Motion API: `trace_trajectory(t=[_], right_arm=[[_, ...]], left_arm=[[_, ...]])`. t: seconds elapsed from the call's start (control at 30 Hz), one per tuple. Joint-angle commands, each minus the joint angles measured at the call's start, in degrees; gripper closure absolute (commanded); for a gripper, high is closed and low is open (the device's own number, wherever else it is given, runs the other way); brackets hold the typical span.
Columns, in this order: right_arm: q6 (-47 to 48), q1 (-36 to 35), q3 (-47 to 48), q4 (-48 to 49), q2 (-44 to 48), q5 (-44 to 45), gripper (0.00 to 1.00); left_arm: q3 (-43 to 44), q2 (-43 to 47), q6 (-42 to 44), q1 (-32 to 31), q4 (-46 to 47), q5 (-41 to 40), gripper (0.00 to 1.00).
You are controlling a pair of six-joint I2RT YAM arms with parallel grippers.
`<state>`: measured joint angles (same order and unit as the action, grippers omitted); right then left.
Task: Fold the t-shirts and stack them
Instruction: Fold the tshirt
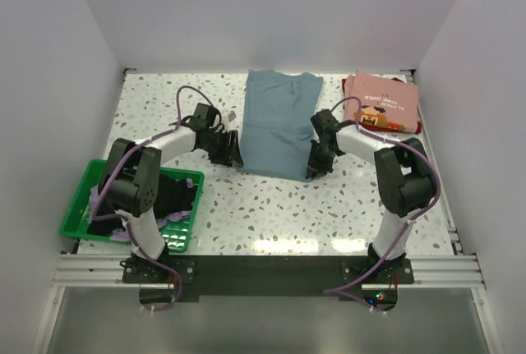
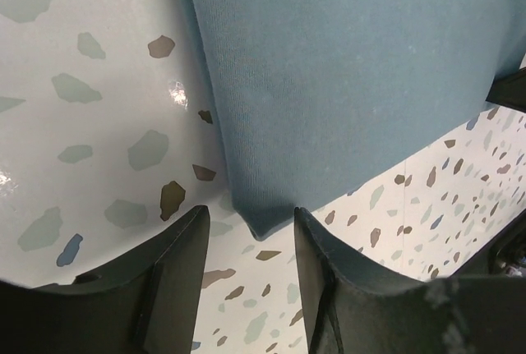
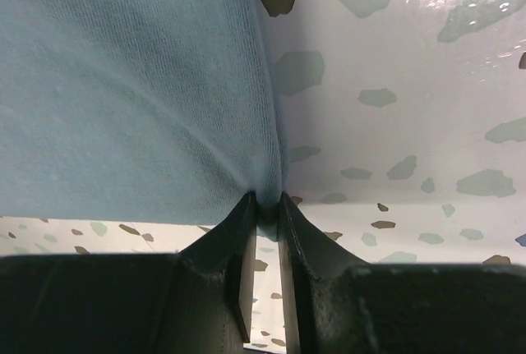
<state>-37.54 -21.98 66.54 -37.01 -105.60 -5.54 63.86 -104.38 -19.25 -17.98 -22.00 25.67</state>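
Both near corners of the grey-blue shirt [image 1: 279,120] have an arm at them; the shirt itself lies flat on the table [image 1: 279,214], in the middle and toward the back. Your left gripper [image 2: 249,222] is at the near left corner with its jaws apart. The corner sits in the gap between them, and neither finger presses on it. Your right gripper [image 3: 265,202] is at the near right corner. Its jaws are almost together, and a small fold of the cloth is pinched between them. You can see the pink shirt [image 1: 385,101] folded at the back right, close to the right arm. The green basket [image 1: 76,198] stands at the near left, with a black shirt [image 1: 177,194] and a lavender shirt [image 1: 173,218] lying in it.
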Motion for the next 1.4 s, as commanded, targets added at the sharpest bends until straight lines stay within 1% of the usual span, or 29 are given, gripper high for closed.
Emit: trace_trajectory(t=[0.0,0.07,0.4,0.63,0.67,0.83,0.9,0.93,0.97,1.03,1.07,1.13,1.17,1.37], right_arm=[[-0.60,-1.31,-3.00,-1.22,-1.01,2.03,0.82],[-0.78,-1.31,-3.35,-1.04,-0.75,2.03,0.82],[-0.87,-1.40,-3.61,-0.95,-0.48,2.11,0.82],[-0.87,-1.31,-4.14,-0.87,-0.04,2.38,0.83],[-0.87,-1.31,-4.23,-0.87,0.13,2.38,0.83],[-0.78,-1.40,-4.05,-1.13,0.31,2.73,0.85],[-0.78,-1.40,-3.88,-1.22,0.31,2.64,0.86],[-0.78,-1.40,-3.88,-1.30,0.22,2.81,0.89],[-0.96,-1.31,-3.88,-1.48,0.13,2.73,0.90],[-1.04,-1.40,-3.88,-1.57,0.13,2.82,0.94],[-1.04,-1.40,-3.96,-1.66,0.22,2.99,0.95],[-1.05,-1.31,-4.05,-2.09,0.40,3.25,1.00],[-1.04,-1.31,-4.14,-2.36,0.57,3.60,1.00],[-1.04,-1.31,-4.40,-5.43,2.15,5.36,1.00]], left_arm=[[0.74,-0.74,1.14,0.05,1.34,2.10,0.51],[0.48,-0.83,0.96,-0.13,1.17,2.54,0.53],[0.04,-2.85,0.70,-0.57,1.96,3.95,0.54],[0.22,-4.87,-0.18,-1.01,2.58,5.44,0.60],[0.22,-5.04,-0.09,-1.01,2.49,5.62,0.62],[0.74,-6.19,0.70,-1.53,1.26,6.50,0.65],[1.01,-6.54,1.22,-1.62,0.12,6.67,0.69],[1.18,-6.89,1.58,-1.71,-0.15,6.93,0.71],[1.18,-6.98,1.84,-1.62,-0.41,6.94,0.76],[1.18,-7.42,2.63,-1.62,-1.20,7.20,0.82],[1.18,-7.59,2.98,-1.62,-1.47,7.29,0.89],[1.27,-7.77,3.95,-1.62,-2.34,6.76,0.97],[1.10,-7.68,4.30,-1.71,-2.69,6.41,1.00],[0.83,-5.84,7.20,-1.53,-5.68,0.35,1.00]])
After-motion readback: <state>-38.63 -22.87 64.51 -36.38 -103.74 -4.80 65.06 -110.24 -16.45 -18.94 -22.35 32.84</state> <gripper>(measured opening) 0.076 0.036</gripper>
